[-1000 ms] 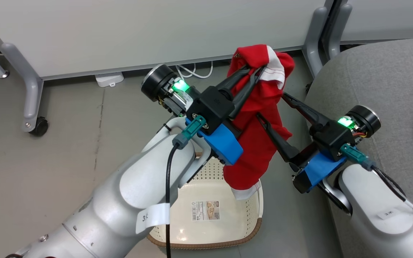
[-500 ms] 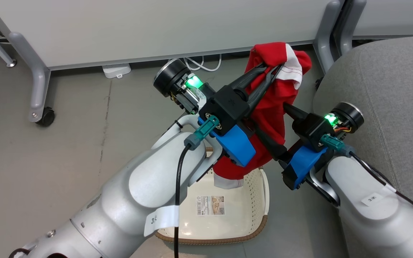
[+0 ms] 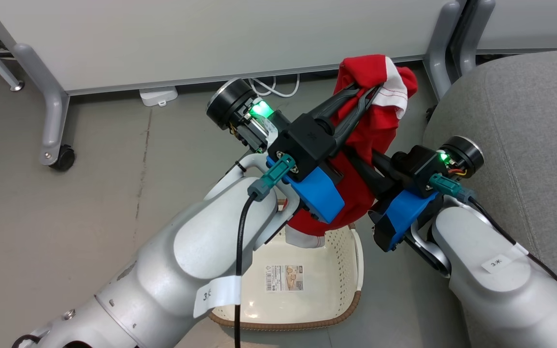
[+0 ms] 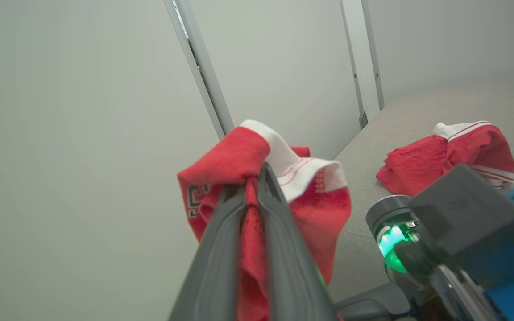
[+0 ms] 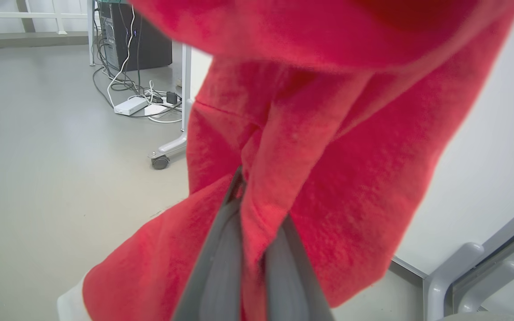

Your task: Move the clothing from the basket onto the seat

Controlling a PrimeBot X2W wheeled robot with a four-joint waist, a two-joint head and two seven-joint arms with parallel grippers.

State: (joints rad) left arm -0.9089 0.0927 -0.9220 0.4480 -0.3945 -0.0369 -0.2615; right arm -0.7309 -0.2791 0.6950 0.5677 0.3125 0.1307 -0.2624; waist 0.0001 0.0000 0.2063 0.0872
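Note:
A red garment [image 3: 373, 130] with white trim hangs in the air between both arms, above the far end of the cream basket [image 3: 351, 302]. My left gripper [image 3: 368, 89] is shut on its top fold, and the left wrist view shows red fabric pinched between the fingers [image 4: 221, 249]. My right gripper [image 3: 358, 166] is shut on the garment's middle, the cloth squeezed between its fingers [image 5: 221, 258]. The basket shows its barcode sticker [image 3: 283, 278] and bare base. The grey seat [image 3: 525, 111] lies to the right, with a second red garment [image 4: 449, 151] lying on it.
A white partition panel [image 3: 211, 38] stands behind on grey legs with a castor [image 3: 61, 157]. A white power box [image 3: 158, 95] and cables lie on the grey floor under it. Another grey leg [image 3: 440, 43] stands between the garment and the seat.
My right gripper has moved left into the hanging garment and shut on its middle. The garment's lower hem has risen higher over the basket. The camera also shifted a little.

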